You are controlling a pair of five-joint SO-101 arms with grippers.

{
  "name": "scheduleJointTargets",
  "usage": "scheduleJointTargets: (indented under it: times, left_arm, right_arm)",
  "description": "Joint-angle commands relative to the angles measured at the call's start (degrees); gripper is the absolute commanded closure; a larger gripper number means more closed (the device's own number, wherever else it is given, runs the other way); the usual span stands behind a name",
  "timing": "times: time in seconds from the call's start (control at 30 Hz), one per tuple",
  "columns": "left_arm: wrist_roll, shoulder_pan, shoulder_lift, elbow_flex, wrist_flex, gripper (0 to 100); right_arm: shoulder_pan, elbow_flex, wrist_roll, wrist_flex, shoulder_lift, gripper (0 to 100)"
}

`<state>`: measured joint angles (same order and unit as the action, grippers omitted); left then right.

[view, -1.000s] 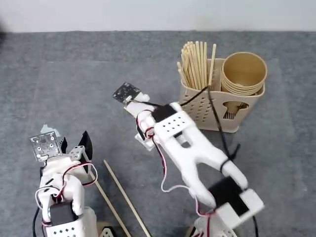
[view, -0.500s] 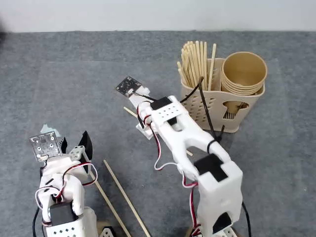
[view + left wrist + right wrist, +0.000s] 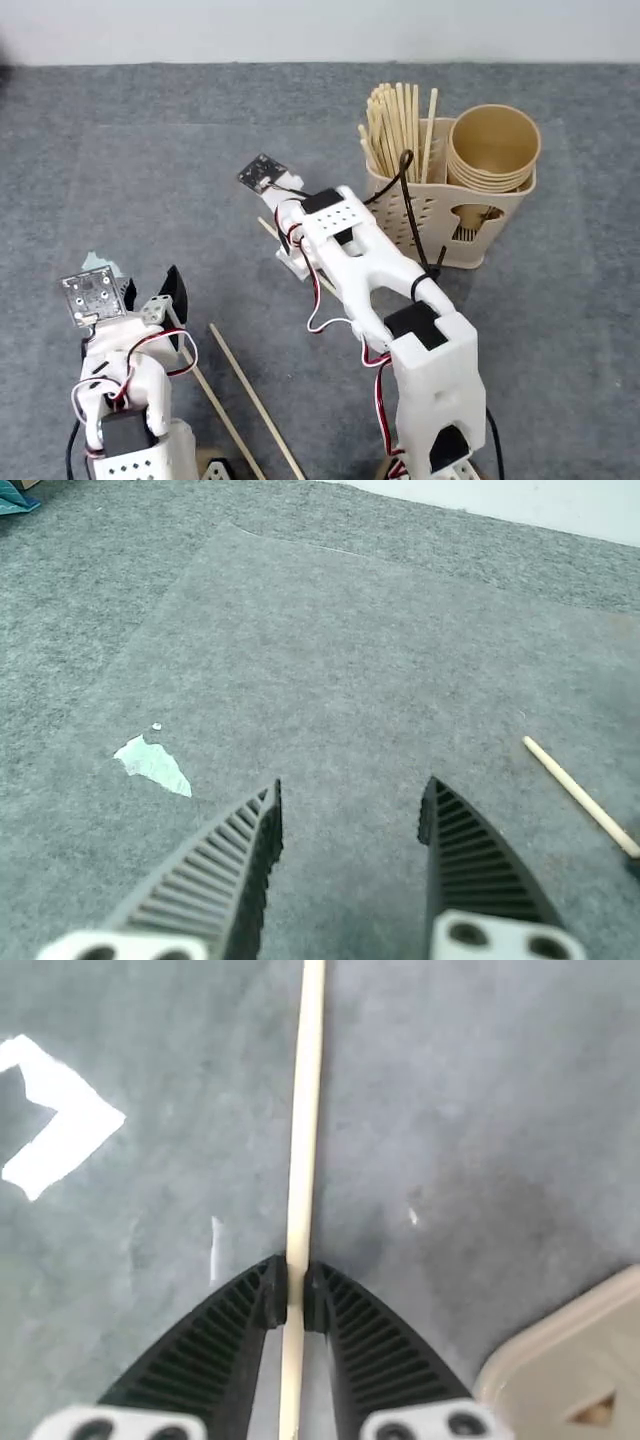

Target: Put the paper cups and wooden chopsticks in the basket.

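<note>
My right gripper (image 3: 293, 1292) is shut on a wooden chopstick (image 3: 304, 1110) that lies flat on the grey mat. From above, this chopstick (image 3: 267, 229) pokes out from under the right gripper (image 3: 296, 258), left of the beige basket (image 3: 440, 235). The basket holds a bundle of chopsticks (image 3: 393, 128) and a stack of paper cups (image 3: 494, 150). Two more chopsticks (image 3: 250, 395) lie near the front edge, beside my left gripper (image 3: 165, 300). The left gripper (image 3: 350, 820) is open over bare mat, with one chopstick end (image 3: 580, 795) off to its side.
A pale scrap of tape (image 3: 150, 763) lies on the mat near the left gripper. White tape (image 3: 55, 1130) lies beside the held chopstick. A basket corner (image 3: 570, 1360) is close to the right gripper. The mat's far left part is bare.
The right arm's elbow and base link have swung left, and its wrist has shifted slightly toward the far side. The left arm has not moved.
</note>
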<state>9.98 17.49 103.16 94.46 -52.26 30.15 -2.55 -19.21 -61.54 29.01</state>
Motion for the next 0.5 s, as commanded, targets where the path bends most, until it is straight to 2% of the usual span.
scheduleJointTargets:
  times: [0.0, 0.27, 0.47]
  left_arm:
    - [-0.8, 0.0, 1.1, -0.2, 1.1, 78]
    - [-0.8, -0.1, 1.1, 0.2, 1.4, 78]
    - [-0.8, -0.1, 1.1, 0.2, 1.4, 78]
  right_arm:
    - [0.2, -1.7, 1.7, -6.3, -5.2, 99.1]
    - [0.6, -1.8, 7.9, -18.6, -17.5, 99.1]
    - [0.6, -1.8, 13.2, -23.3, -28.9, 99.1]
